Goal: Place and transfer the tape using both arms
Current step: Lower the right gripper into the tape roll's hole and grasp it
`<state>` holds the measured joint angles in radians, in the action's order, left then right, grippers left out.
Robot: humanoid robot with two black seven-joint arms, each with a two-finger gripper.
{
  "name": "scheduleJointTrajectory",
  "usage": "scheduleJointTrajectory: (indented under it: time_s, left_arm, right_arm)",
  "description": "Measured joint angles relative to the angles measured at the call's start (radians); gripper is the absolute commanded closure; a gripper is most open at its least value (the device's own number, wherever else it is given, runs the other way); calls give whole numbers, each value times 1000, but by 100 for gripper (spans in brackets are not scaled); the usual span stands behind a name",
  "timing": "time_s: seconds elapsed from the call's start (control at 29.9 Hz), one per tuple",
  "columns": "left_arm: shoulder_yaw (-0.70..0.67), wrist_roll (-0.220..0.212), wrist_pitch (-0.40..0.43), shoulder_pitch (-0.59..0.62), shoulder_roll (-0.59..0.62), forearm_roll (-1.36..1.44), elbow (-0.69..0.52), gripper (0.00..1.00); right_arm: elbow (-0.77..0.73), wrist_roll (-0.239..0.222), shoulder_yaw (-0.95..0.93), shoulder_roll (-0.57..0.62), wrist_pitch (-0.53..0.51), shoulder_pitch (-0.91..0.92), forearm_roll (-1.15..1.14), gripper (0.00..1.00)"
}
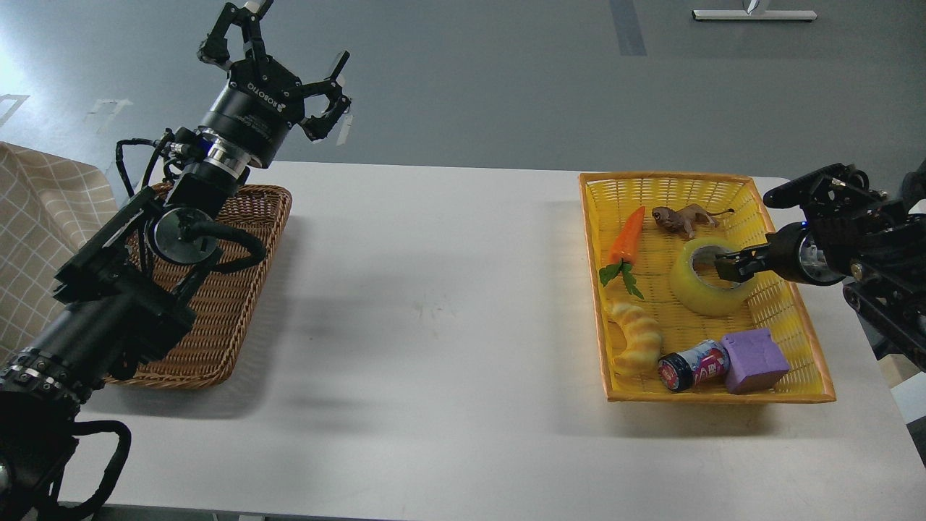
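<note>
White table (434,304) fills most of the view, grey floor behind it. Brown wicker basket (249,217) at the left end, partly hidden by my left arm. Yellow plastic basket (731,181) at the right end holds everything else.

My left arm comes up over the brown basket; left gripper (278,54) is raised well above the table, fingers spread wide, holding nothing. My right arm comes in low from the right edge; right gripper (727,266) sits at the top of the tape, fingers reaching into or over the grey core hole. Seen small and dark, so I cannot tell whether they are closed on the wall or only poised there.

Tape (705,278) lies flat, hole up, in the middle-right of the yellow basket, near its right wall. Around it: orange toy carrot (628,235) to its left, brown animal figure (680,217) behind, croissant toy (636,336) in front-left, small jar (694,365) lying on its side touching a purple block (756,358) at the front.

Handling guess: roll looks light, stiff and hard to crush, outer face smooth and probably slippery. Best hold is pinching the ring wall, one finger inside the core, one outside. That leaves the far side free for my left gripper at handover.
</note>
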<state>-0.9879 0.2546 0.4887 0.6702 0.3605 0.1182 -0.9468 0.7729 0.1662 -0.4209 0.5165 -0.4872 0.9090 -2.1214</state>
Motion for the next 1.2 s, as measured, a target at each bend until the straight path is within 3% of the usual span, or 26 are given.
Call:
scheduleJointTrajectory:
  time_s: [0.27,0.37,0.64,0.74,0.8,0.94,1.2]
  left_arm:
    - [0,0,0,-7,1,0,-18,2]
    - [0,0,0,-7,2,0,-18,2]
    - [0,0,0,-7,3,0,-18,2]
    - [0,0,0,-7,3,0,-18,2]
    - [0,0,0,-7,3,0,-18,2]
    - [0,0,0,-8,5,0,-18,2]
    - [0,0,0,-8,6,0,-18,2]
  right_arm:
    - [-43,-2,0,-29,17,-1,1,23]
    - [-54,-2,0,-39,18,-1,1,32]
    - [-111,-2,1,-78,19,-1,1,43]
    - [-114,-2,2,-84,20,-2,1,53]
    - [-115,-2,3,-87,19,-2,2,67]
    - [-145,-2,3,-94,8,1,2,73]
    - [-176,-2,5,-107,-1,5,6,99]
